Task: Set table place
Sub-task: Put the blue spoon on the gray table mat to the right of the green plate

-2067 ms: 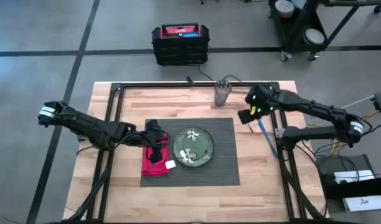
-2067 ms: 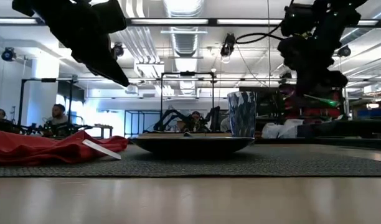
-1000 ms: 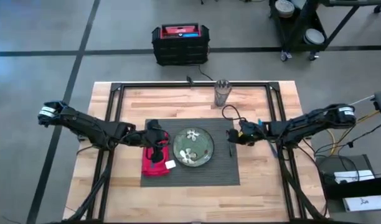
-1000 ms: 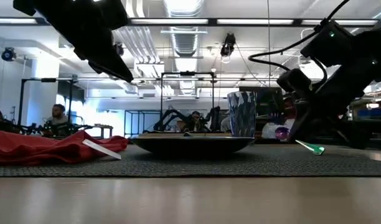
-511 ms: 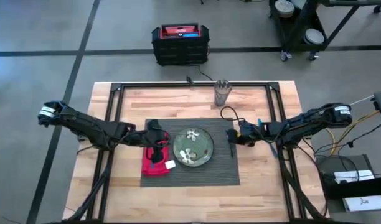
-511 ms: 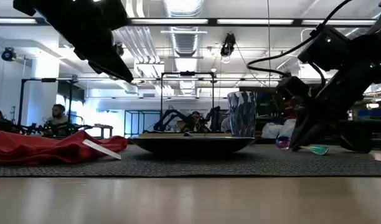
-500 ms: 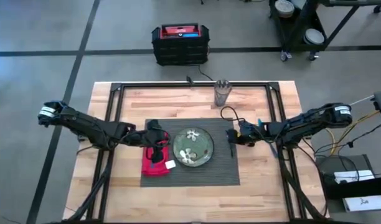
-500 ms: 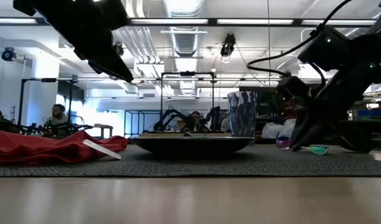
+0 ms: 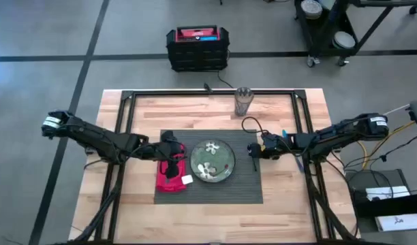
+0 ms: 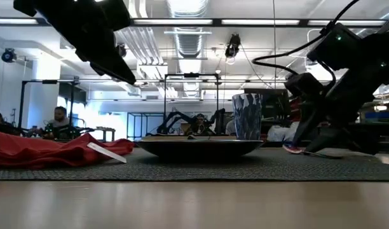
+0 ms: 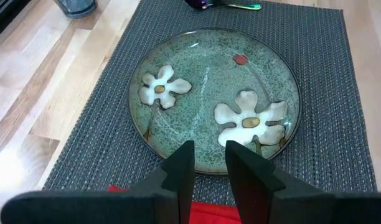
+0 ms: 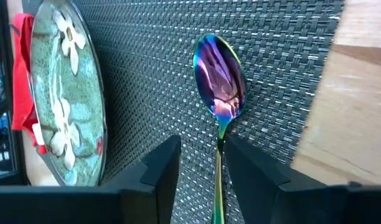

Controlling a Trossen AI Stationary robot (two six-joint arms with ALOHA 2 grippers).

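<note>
Resting on the dark placemat (image 9: 244,185), the green plate (image 9: 211,161) has the red napkin (image 9: 170,175) on one side and an iridescent spoon (image 12: 220,84) on the other, so the place looks largely set; the glass (image 9: 243,101) stands beyond the plate on the worktop (image 9: 283,216). Since six seconds ago the right gripper (image 9: 256,150) has come down from near the glass; its jaws now stand apart around the spoon's handle. The left gripper (image 11: 207,163) hovers over the napkin, jaws slightly apart.

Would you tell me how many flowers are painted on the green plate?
2. On the plate, one white flower lies toward the cup side, and a larger one sits nearer the left gripper. The gripper's fingers cover a bit of the rim, so more could be hidden.
</note>
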